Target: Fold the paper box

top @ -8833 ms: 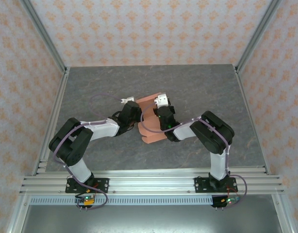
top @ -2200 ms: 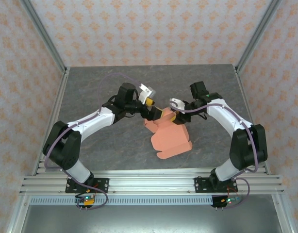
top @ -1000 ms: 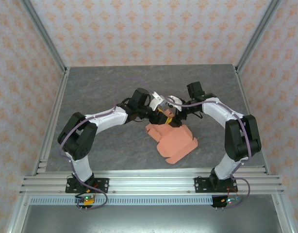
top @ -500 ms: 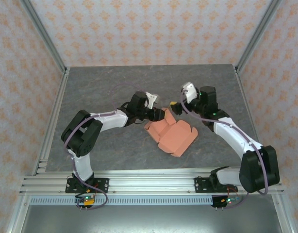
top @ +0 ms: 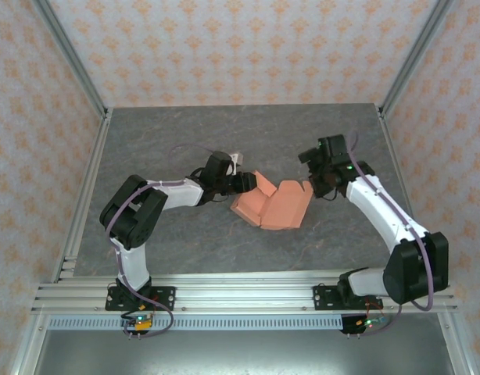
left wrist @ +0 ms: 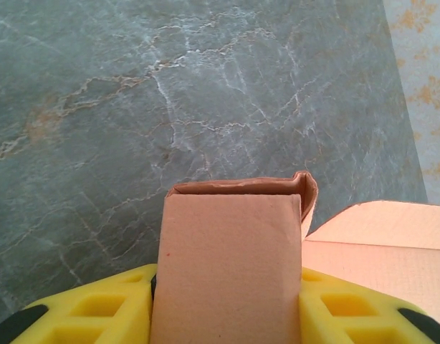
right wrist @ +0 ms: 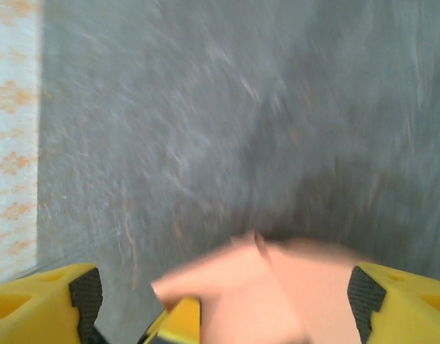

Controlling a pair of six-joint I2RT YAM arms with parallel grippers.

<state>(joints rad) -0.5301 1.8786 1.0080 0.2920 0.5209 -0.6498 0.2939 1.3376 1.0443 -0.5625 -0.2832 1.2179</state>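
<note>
The grey marbled table (top: 146,141) carries the salmon paper box (top: 275,205) near its middle, between the two arms. The box lies partly folded, with panels raised at odd angles and nothing locked. The chief risk, as I judge it, is the thin card. If the arms pull against each other or one twists, a crease could form in the wrong place, a tab could tear, or the whole sheet could slide across the smooth stone. The left tool (left wrist: 227,301) pinches an upright flap (left wrist: 231,265) of the box between its yellow pads (left wrist: 98,312), the card filling the gap. The right tool (right wrist: 220,301) stands spread wide at the box's far right corner. Card shows between its fingers in a blurred wrist view, but it grips nothing that I can make out.
</note>
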